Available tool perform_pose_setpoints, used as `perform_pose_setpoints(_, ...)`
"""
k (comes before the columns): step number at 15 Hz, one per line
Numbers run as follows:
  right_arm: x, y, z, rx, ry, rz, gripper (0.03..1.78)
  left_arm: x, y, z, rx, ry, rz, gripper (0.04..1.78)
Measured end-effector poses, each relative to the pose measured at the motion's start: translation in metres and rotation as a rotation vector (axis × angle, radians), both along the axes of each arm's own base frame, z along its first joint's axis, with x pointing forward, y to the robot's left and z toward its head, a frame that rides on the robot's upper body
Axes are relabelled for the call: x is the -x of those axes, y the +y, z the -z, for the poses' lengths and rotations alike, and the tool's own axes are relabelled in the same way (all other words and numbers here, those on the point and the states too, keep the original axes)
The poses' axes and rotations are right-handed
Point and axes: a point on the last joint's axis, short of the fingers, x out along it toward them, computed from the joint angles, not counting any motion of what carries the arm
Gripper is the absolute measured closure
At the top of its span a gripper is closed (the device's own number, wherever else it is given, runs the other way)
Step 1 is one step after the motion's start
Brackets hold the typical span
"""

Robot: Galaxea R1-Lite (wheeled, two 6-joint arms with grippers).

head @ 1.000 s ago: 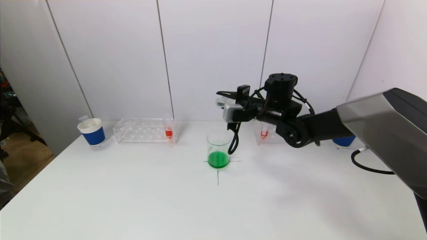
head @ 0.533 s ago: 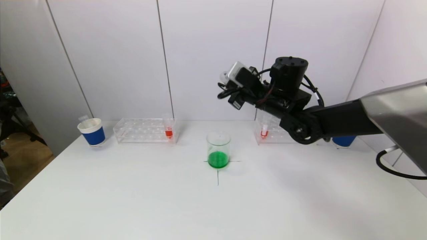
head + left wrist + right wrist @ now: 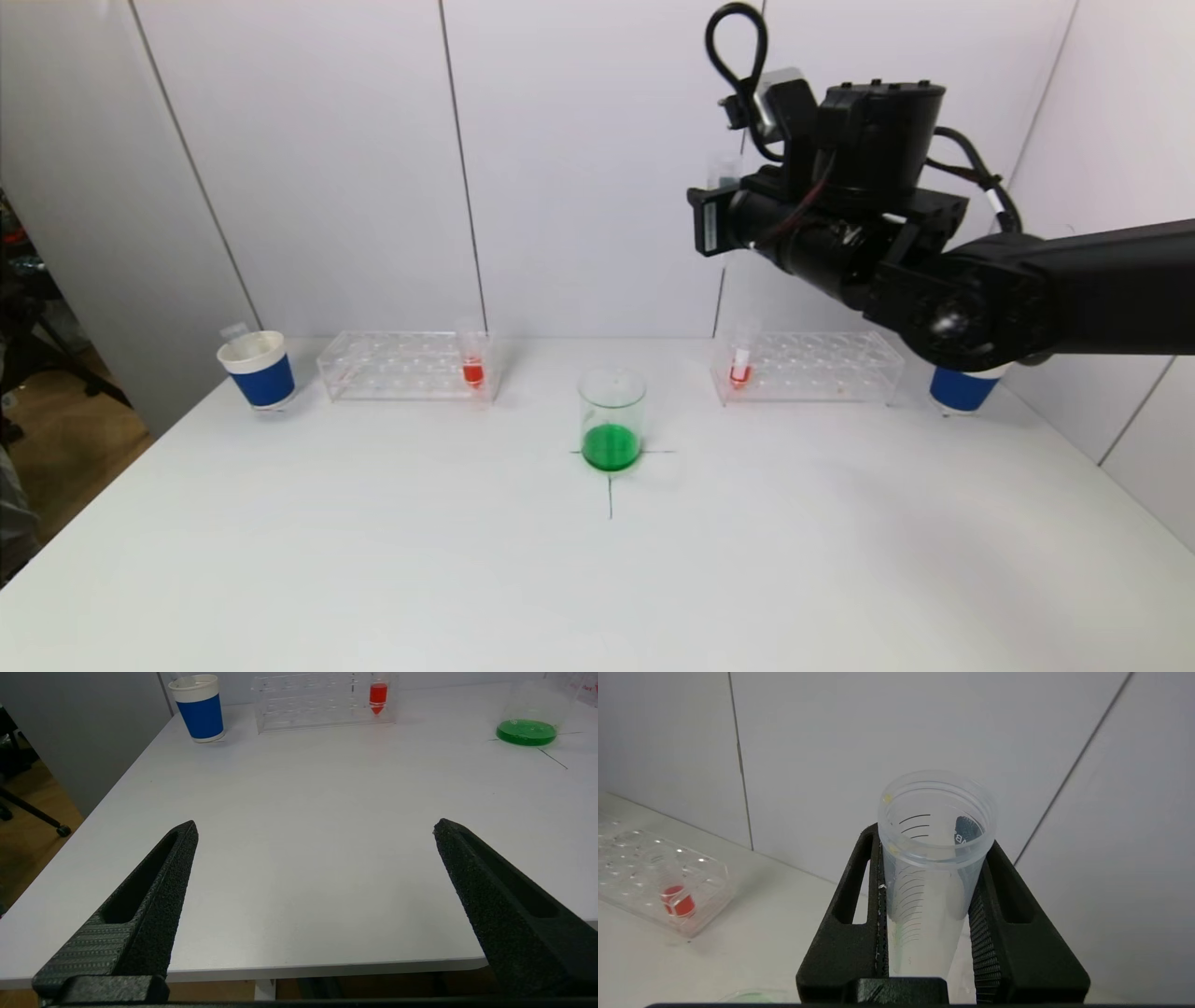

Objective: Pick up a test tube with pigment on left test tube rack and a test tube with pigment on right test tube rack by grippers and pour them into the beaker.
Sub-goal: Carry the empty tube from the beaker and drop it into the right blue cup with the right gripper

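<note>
My right gripper (image 3: 721, 201) hangs high above the table, up and to the right of the beaker (image 3: 611, 417), which holds green liquid. It is shut on a clear, empty test tube (image 3: 931, 868), mouth up between the black fingers (image 3: 850, 905). A test tube with red pigment (image 3: 472, 359) stands at the right end of the left rack (image 3: 401, 366). Another red tube (image 3: 740, 362) stands at the left end of the right rack (image 3: 812, 367). My left gripper (image 3: 315, 828) is open and empty over the table's near left edge, out of the head view.
A blue-and-white paper cup (image 3: 257, 369) stands left of the left rack, with a clear tube inside it. A second blue cup (image 3: 962, 387) sits right of the right rack, partly behind my right arm. A black cross (image 3: 610, 485) marks the beaker's spot.
The right arm has risen from beside the beaker's rim and swung up and right. Its wrist has rolled, bringing the emptied tube from tipped over to mouth-up. The left gripper has not moved.
</note>
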Motion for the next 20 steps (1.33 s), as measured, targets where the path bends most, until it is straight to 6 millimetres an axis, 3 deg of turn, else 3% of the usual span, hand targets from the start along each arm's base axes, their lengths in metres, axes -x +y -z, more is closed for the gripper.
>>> perform_pose_setpoints(5, 0.002, -0.087, -0.012, -0.107, 0.103, 0.211, 1.26, 0.0, 0.0, 0.0, 0.0, 0.0, 0.0, 0.06)
perform_pose_setpoints(11, 0.014, -0.187, 0.005, -0.14, 0.173, 0.427, 1.26, 0.0, 0.0, 0.0, 0.0, 0.0, 0.0, 0.06)
perform_pose_setpoints(16, 0.003, -0.248, 0.003, -0.184, 0.103, 0.517, 1.26, 0.0, 0.0, 0.0, 0.0, 0.0, 0.0, 0.06)
perform_pose_setpoints(20, -0.015, -0.28, 0.021, -0.19, 0.111, 0.567, 1.26, 0.0, 0.0, 0.0, 0.0, 0.0, 0.0, 0.06)
